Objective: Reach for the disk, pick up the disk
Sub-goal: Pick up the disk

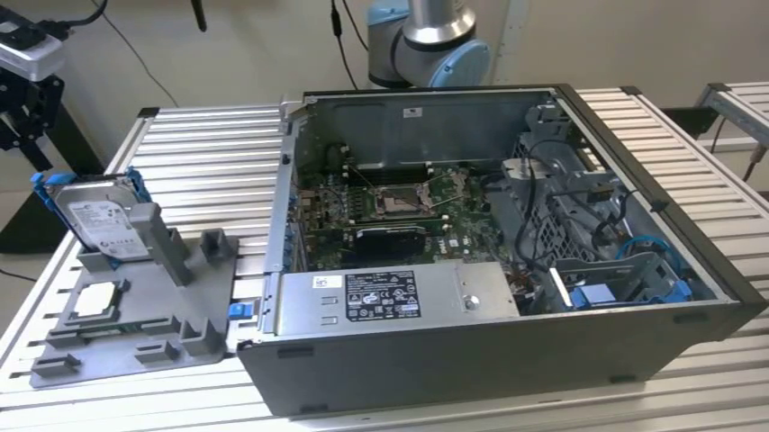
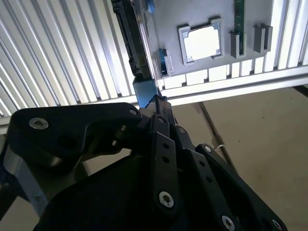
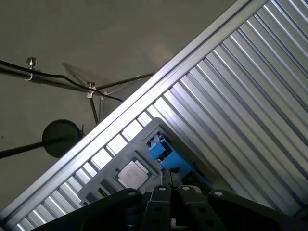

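The disk (image 1: 96, 225) is a silver-grey drive with a white label in a blue bracket. It stands upright in a slot of the grey fixture tray (image 1: 180, 306) at the exterior view's left. My gripper (image 1: 31, 135) hangs up and to the left of it, off the table's edge, apart from the disk. In the second wrist view the disk (image 2: 134, 48) shows edge-on just beyond my gripper (image 2: 156, 102). In the first wrist view its blue bracket (image 3: 166, 154) lies just past my gripper (image 3: 171, 177). The fingers look shut with nothing between them.
A small square silver chip (image 1: 96, 301) lies flat on the fixture tray, also seen as the chip (image 2: 202, 42) and the chip (image 3: 132, 173). An open computer case (image 1: 481, 270) fills the ribbed metal table (image 1: 204, 162) to the right. Floor lies beyond the table's left edge.
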### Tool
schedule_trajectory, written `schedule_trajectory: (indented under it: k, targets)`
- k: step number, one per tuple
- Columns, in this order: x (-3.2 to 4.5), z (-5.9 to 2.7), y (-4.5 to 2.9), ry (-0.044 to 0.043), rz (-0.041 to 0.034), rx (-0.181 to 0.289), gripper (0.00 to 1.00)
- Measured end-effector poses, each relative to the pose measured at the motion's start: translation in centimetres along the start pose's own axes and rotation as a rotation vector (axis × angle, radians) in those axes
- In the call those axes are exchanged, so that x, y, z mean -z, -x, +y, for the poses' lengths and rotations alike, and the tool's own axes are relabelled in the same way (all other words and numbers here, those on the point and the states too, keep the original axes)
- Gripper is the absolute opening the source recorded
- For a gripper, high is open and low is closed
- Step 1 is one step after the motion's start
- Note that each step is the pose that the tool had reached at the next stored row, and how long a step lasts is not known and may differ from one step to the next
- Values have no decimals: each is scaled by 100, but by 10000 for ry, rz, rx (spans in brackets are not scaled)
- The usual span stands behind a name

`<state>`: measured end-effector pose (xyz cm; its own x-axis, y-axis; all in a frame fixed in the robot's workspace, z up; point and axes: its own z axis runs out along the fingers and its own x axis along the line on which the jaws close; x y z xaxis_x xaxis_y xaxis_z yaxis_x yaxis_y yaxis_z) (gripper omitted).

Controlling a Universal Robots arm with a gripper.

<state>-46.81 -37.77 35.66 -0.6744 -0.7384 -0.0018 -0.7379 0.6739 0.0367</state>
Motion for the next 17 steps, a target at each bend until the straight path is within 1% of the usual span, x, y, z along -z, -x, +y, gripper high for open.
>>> schedule_trajectory:
  k: [5,8,17]
  targets:
    - [9,0,0,-5,18,293,0]
    - [13,0,0,-10,35,578,0]
    - [15,0,0,-12,85,1865,0]
